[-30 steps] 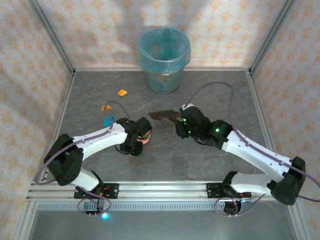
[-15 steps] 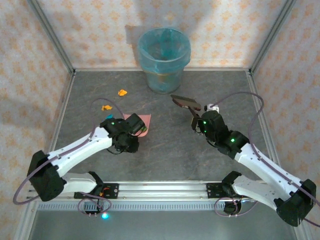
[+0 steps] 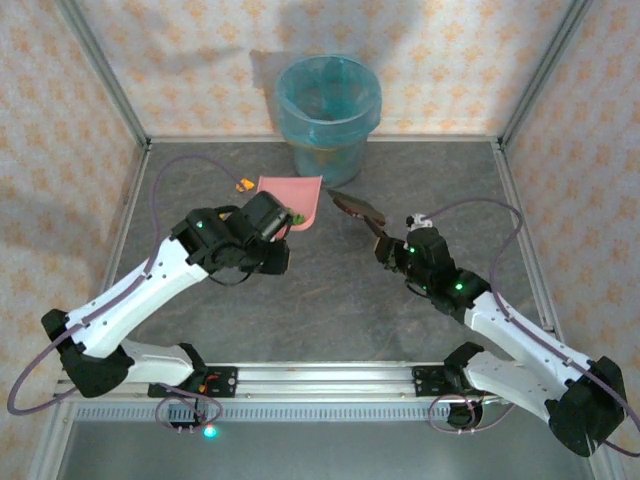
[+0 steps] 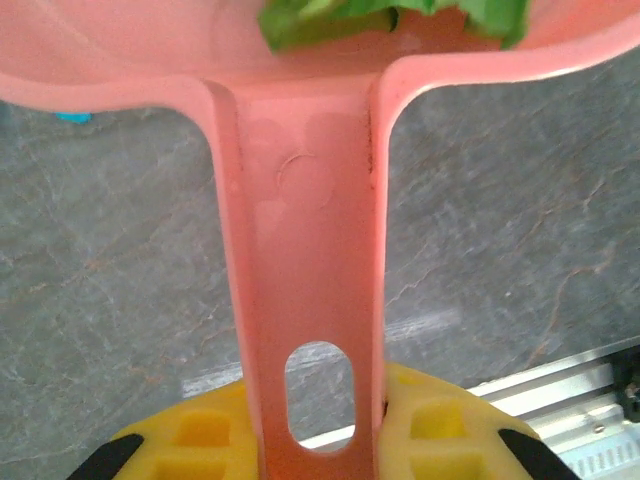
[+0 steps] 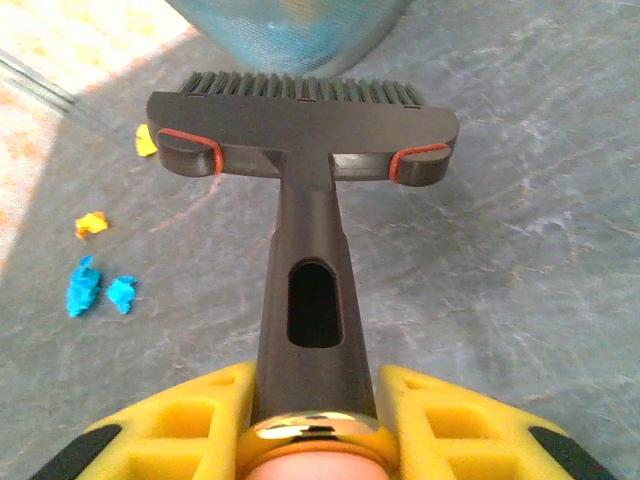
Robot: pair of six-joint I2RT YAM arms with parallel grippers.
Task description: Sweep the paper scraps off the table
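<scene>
several small crumpled paper scraps [image 5: 82, 285]: two blue, two orange, loose on the dark grey marble-mottled table [image 3: 330, 310], toward its left side
green crumpled scrap [image 4: 390, 15]: lying in the pink plastic dustpan [image 3: 295, 192]
left gripper [image 4: 318, 440]: pinching dustpan handle
right gripper [image 5: 315, 405]: clamped tight on dark bristle brush [image 5: 300, 130] handle

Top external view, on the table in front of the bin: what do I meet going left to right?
orange paper scrap → pink dustpan → dark brush
</scene>
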